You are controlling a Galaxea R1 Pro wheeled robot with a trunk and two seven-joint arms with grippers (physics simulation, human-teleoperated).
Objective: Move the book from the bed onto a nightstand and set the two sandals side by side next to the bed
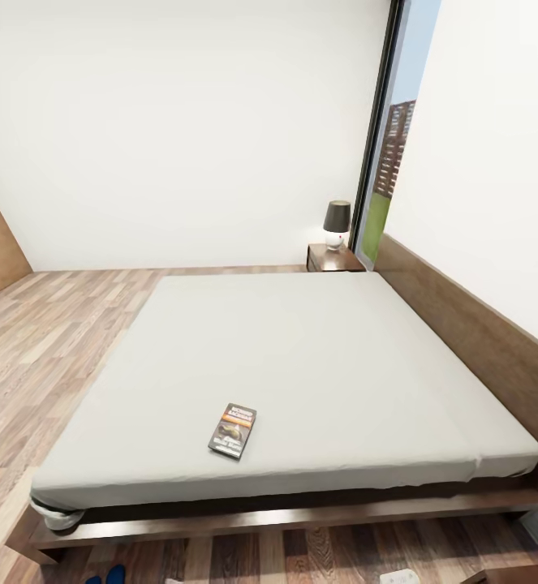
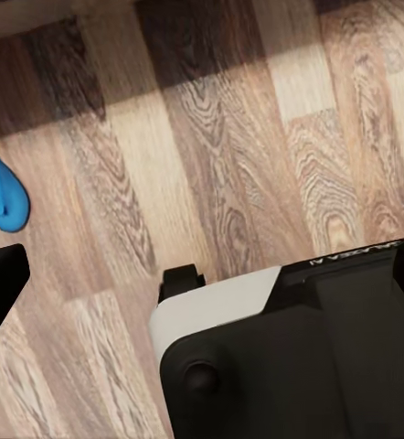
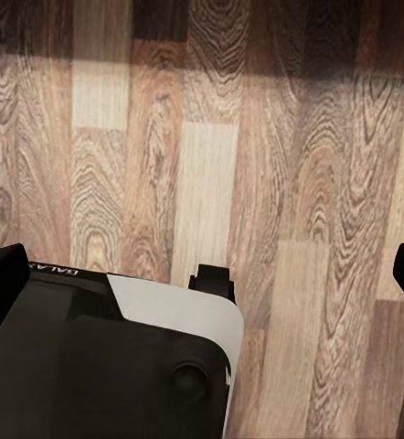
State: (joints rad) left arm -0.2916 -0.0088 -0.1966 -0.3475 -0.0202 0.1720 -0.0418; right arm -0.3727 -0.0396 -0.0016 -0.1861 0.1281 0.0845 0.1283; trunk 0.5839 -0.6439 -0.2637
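book [image 1: 233, 430] flat on bed [image 1: 301, 357] nr front edge | thin, light, prob bendy, take by long edges | sandal [image 2: 3, 194] on floor [image 2: 257, 183] | both end effector states: cannot tell

Black-and-white robot base [image 2: 284, 357], rounded white shell, black top, small lettering

Book [image 1: 233, 431]: thin paperback, dark cover with orange band, lying flat and slightly askew on the grey mattress of the bed [image 1: 301, 365], near its closest side edge. Bed: low, dark wooden frame, headboard along the right wall. Nightstand [image 1: 333, 258]: dark wood, beyond the bed's far corner by the window. Sandals [image 1: 106, 577]: bright blue, on the plank floor beside the bed's near left corner; one sole [image 2: 3, 194] lies flat.
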